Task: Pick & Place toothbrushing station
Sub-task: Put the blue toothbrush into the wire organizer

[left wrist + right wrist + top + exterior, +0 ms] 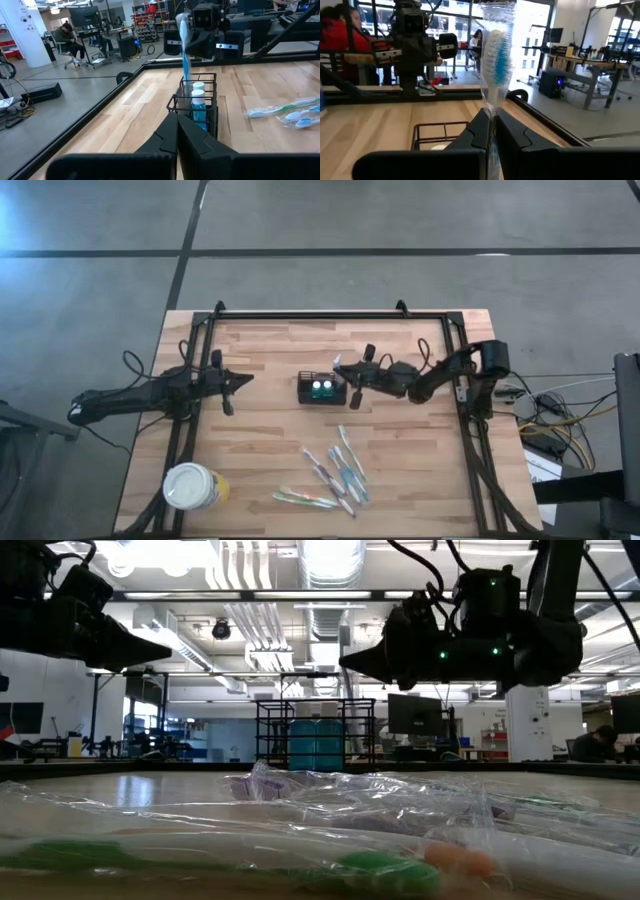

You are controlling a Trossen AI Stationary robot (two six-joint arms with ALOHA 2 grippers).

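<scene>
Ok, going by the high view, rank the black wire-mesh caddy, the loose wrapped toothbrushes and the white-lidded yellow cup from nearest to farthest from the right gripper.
1. Black wire-mesh caddy, just beside the right gripper, mid-table.
2. Loose wrapped toothbrushes, toward the table's near edge.
3. White-lidded yellow cup, at the near corner on the left arm's side.

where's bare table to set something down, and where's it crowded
Free: the wood strip along the far edge behind the caddy, and the patch between the left gripper and the caddy. Also bare between the yellow cup and the wrapped toothbrushes. Crowded: that toothbrush scatter, and over the caddy, where the right gripper holds a toothbrush.
</scene>
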